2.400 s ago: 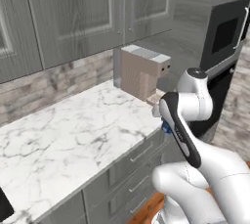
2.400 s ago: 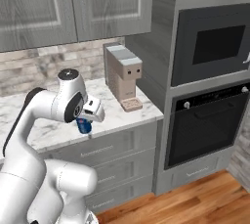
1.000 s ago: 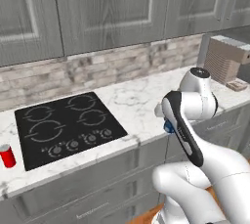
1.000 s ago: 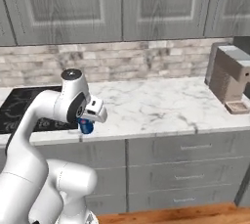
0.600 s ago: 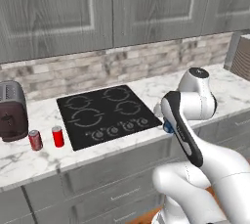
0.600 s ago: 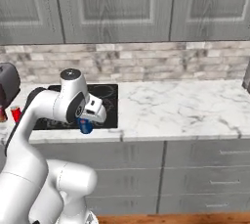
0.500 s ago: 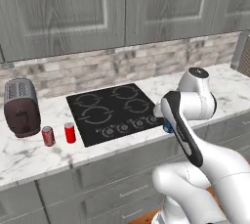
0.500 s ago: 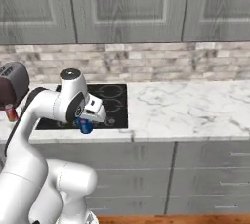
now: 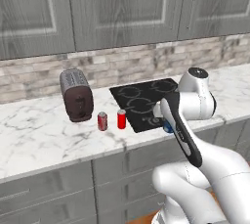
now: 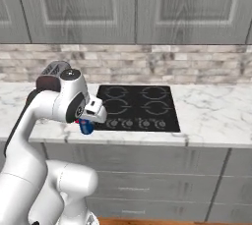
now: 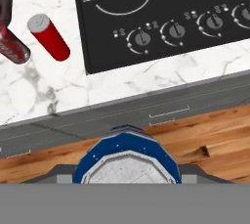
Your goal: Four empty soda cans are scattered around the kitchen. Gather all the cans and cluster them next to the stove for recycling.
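Observation:
My gripper [image 10: 87, 121] is shut on a blue soda can [image 10: 86, 128] with a silvery top, held in front of the counter edge and off the front left corner of the stove [image 10: 138, 106]. The same can [image 11: 127, 161] fills the bottom of the hand view and peeks out blue [image 9: 167, 128] behind my forearm. Two red soda cans [image 9: 121, 119] [image 9: 102, 121] stand side by side on the marble just left of the black stove [image 9: 144, 100]. In the hand view they [image 11: 49, 37] [image 11: 12, 47] lie up and left of my gripper, beside the stove [image 11: 161, 8].
A dark toaster [image 9: 76, 94] stands on the marble counter [image 9: 44, 140] behind the red cans, close to the stone backsplash. Grey drawers [image 10: 147, 162] run below the counter, grey wall cabinets [image 9: 122, 8] above. Bare marble [image 10: 211, 116] lies right of the stove.
The whole picture has shifted: the base has driven left along the counter, bringing stove, toaster and two red cans nearer the middle. The arm's pose and its grip on the blue can are unchanged.

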Controlling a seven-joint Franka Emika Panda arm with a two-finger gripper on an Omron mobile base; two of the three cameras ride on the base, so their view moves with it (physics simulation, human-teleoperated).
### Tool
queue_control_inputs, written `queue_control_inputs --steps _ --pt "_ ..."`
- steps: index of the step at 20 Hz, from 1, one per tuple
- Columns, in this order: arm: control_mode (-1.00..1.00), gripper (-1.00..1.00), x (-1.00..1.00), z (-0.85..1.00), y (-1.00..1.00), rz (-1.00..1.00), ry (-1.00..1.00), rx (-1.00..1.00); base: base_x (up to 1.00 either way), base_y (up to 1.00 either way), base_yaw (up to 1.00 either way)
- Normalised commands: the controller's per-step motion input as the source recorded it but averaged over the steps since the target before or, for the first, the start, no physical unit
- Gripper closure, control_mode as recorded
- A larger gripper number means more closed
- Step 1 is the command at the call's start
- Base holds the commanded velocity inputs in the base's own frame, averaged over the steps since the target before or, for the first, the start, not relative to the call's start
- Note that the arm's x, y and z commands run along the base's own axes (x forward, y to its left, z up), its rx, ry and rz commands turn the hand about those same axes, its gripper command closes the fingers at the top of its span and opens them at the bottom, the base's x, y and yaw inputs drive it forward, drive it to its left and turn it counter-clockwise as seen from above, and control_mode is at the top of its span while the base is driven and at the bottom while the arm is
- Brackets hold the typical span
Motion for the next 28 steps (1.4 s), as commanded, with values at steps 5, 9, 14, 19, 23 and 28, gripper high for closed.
queue_control_inputs --steps 5,9,14,19,23,28 --pt "1.00 1.00 0.00 0.00 0.00 0.00 0.00 0.00 0.15 0.33 0.24" --pt "1.00 1.00 0.00 0.00 0.00 0.00 0.00 0.00 0.20 0.00 0.30" --pt "1.00 1.00 0.00 0.00 0.00 0.00 0.00 0.00 0.15 0.07 0.24" --pt "1.00 1.00 0.00 0.00 0.00 0.00 0.00 0.00 0.30 0.01 0.09" --pt "1.00 1.00 0.00 0.00 0.00 0.00 0.00 0.00 0.44 0.00 0.03" --pt "1.00 1.00 0.00 0.00 0.00 0.00 0.00 0.00 0.36 0.00 0.01"
